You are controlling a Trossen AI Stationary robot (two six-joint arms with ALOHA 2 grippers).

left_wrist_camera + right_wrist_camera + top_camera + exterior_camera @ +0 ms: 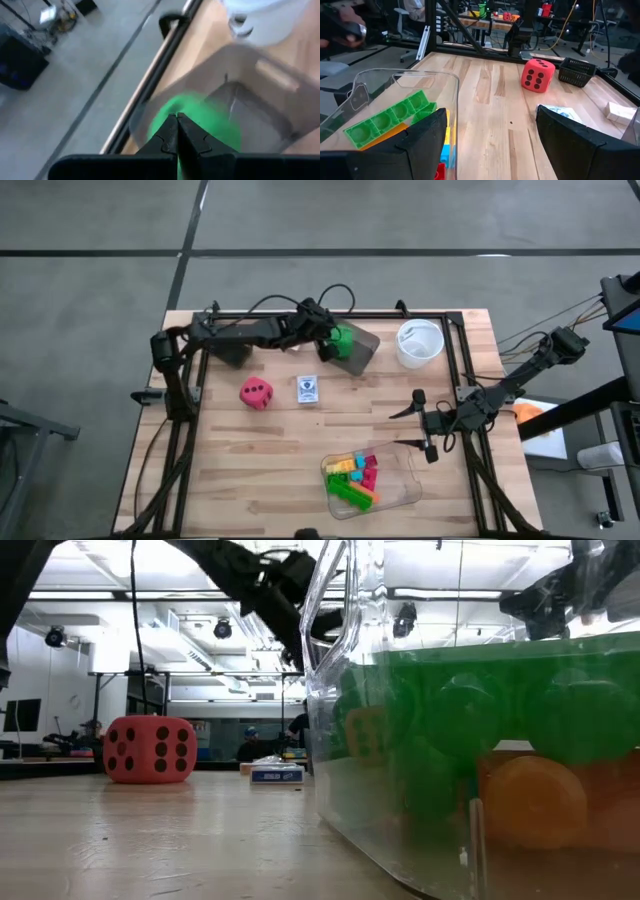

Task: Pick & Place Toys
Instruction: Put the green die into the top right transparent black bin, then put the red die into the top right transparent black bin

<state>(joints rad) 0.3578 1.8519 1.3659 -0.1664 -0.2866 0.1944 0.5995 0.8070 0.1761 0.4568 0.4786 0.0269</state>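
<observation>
My left gripper (328,340) reaches across the far part of the table, shut, its tips (177,125) right at a green die (342,337). The die sits at the edge of a clear grey box (360,352). A pink-red die (256,392) and a small white-blue card pack (308,389) rest on the wood at mid-table. Near the front edge, a clear tray (400,495) holds several bright bricks (355,480). My right gripper (418,430) hovers open at the right, just beyond the tray, with nothing between its fingers (420,145). My left gripper has its shut fingertips against the side of the green die (200,112) that faces the table's left, coming slanting down from the left. The die is blurred and the fingers cover the spot, so I cannot tell whether they touch it.
A white round bowl (420,342) stands at the far right, close to the grey box. A dark mesh basket (577,72) sits beyond the pink-red die. A black frame rail (455,370) runs along the table's sides. Bare wood lies between the dice and the tray.
</observation>
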